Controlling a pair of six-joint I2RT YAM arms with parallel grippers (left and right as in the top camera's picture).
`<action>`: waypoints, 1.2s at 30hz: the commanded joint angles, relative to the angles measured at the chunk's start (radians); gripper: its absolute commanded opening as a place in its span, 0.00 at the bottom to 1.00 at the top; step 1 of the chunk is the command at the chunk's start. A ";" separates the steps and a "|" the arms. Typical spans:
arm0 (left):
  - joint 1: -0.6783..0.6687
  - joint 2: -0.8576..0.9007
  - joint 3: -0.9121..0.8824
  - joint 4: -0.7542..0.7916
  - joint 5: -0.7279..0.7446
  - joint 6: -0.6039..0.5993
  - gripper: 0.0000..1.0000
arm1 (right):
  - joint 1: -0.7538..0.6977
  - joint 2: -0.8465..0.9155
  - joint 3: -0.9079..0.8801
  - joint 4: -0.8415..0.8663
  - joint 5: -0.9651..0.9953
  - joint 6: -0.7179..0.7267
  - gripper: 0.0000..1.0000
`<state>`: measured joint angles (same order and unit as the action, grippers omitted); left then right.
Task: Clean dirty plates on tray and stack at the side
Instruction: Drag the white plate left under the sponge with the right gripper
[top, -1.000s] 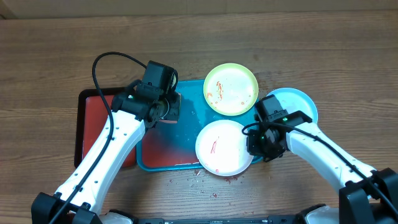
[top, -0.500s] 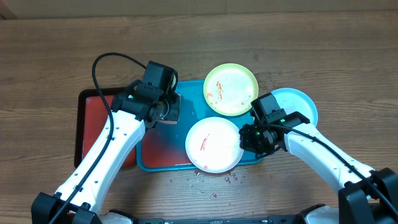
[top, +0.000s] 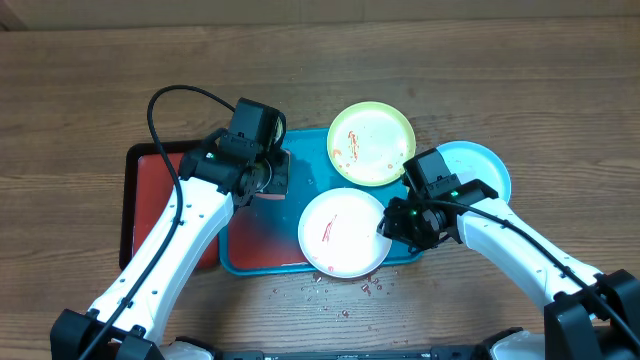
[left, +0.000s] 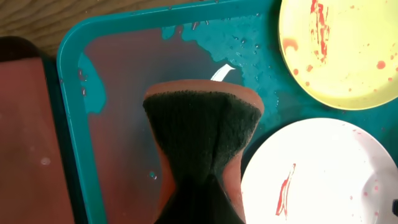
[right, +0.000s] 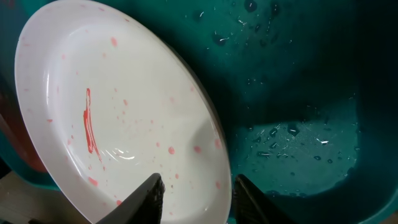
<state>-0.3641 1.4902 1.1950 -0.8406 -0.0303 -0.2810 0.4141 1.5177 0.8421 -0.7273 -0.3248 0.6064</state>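
The step in hand is judged to be the readying of the white plate (top: 340, 232) for scrubbing: none of the plates is clean yet, and nothing is stacked. The white plate is seen at the front right part of the turquoise tray (top: 303, 185), hanging a little over the front rim, with a red streak on it. The right gripper (right: 196, 200) is placed at the plate's right edge with its jaws partly apart, one on each side of the rim; no firm grip is shown. The left gripper (top: 270, 175) is closed tightly on a sponge (left: 202, 124), which is held over the wet left half of the tray, just beside the white plate. For the next move, the rim probably has to be pinched so that the plate can be moved left towards the sponge. The yellow-green plate (top: 371, 143) lies at the back right corner, very near the white one, so little room is left there. The pale blue plate (top: 482, 163) is off the tray, partly hidden by the right arm. A dark red tray (top: 150, 200) lies against the left edge, and red crumbs (top: 370, 287) are scattered on the table by the front rim.
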 joint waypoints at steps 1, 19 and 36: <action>0.006 -0.006 0.003 0.004 0.005 -0.011 0.04 | 0.005 0.005 -0.004 -0.002 0.012 0.001 0.39; 0.006 -0.006 0.003 0.011 0.005 -0.011 0.04 | 0.005 0.129 0.042 -0.015 0.009 0.030 0.04; 0.006 -0.006 0.003 0.026 0.005 -0.011 0.04 | 0.220 0.129 0.063 0.293 0.130 0.234 0.04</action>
<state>-0.3641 1.4906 1.1950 -0.8211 -0.0303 -0.2817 0.5892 1.6451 0.8814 -0.4541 -0.2630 0.7757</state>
